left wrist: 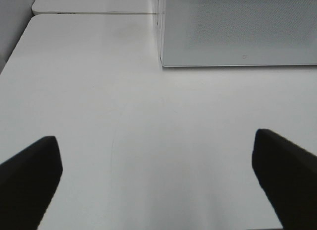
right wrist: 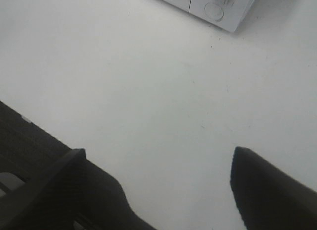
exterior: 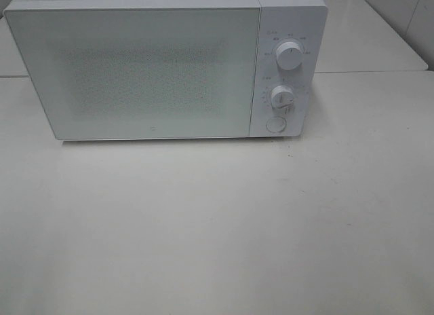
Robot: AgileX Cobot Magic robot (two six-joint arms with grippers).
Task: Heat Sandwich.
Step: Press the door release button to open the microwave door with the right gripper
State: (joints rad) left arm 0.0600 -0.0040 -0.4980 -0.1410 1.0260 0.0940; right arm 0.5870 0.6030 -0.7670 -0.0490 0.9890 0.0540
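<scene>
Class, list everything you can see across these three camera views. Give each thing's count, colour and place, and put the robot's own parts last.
microwave: one, white, door shut, at the back of the table
knobs: two, white, one above the other on the microwave's right-hand panel
round button: one, white, under the lower knob
table: one, white, under the microwave and bare in front of it
sandwich: none, not visible in any view
left gripper: one, black, open over the table in front of the microwave door, holding nothing
right gripper: one, black, open over the table in front of the button corner, holding nothing
</scene>
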